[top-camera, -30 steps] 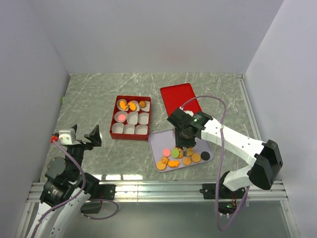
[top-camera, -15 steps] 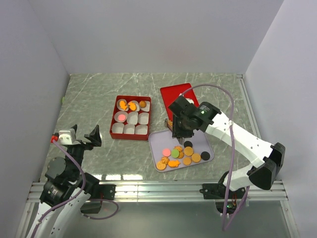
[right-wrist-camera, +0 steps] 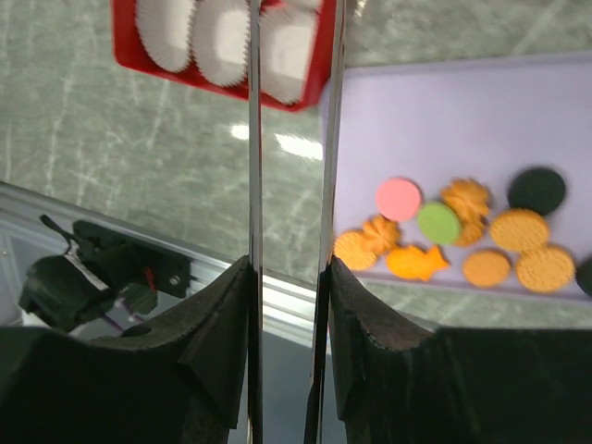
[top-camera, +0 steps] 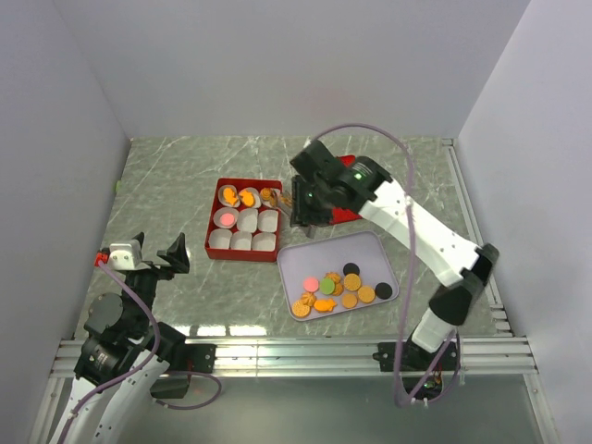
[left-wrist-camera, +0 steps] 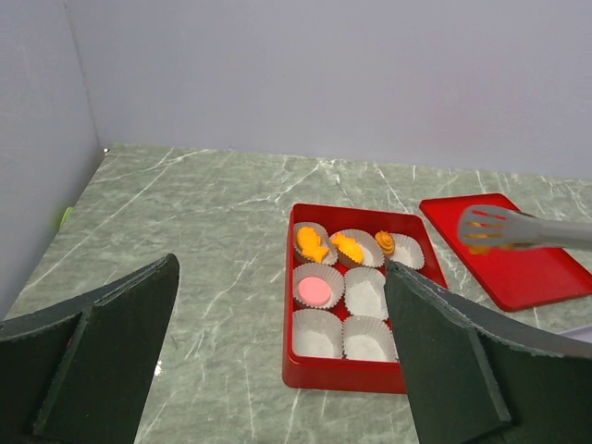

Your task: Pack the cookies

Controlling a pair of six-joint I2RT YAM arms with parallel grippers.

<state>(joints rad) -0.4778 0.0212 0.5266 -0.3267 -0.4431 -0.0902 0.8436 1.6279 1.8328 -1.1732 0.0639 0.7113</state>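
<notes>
- Right hand (right-wrist-camera: 289,268): pressed onto metal tongs (right-wrist-camera: 252,139). The two blades run up between its pads with a narrow gap between them.
- Right arm is stretched leftward over the worktop (top-camera: 166,185). In the top view the tong tips sit at the far right corner of the box (top-camera: 242,257).
- Left wrist view: an orange cookie (left-wrist-camera: 477,248) shows at the slotted tong head, raised above the worktop. Top view places it about over the far right cup.
- Box: red, holding nine white paper cups (left-wrist-camera: 367,294) in three rows.
  - Far row: orange pieces in all three cups.
  - Middle row: the left cup holds a pink cookie (left-wrist-camera: 314,289).
  - The other five cups show only paper.
- Tray (top-camera: 365,254): lavender, just beside the box on its near right.
- Loose cookies (top-camera: 338,289) cluster along the tray's near edge. They are mostly orange, with one pink, one green and two black.
- Lid (left-wrist-camera: 532,273): red, lying flat to the right of the box and beyond the tray.
- In the way: the right arm covers most of the lid in the top view, and its cable loops above.
- Left hand (top-camera: 159,246): fully spread with nothing between the fingers. It sits at the near left of the worktop, well apart from the box and facing it.
</notes>
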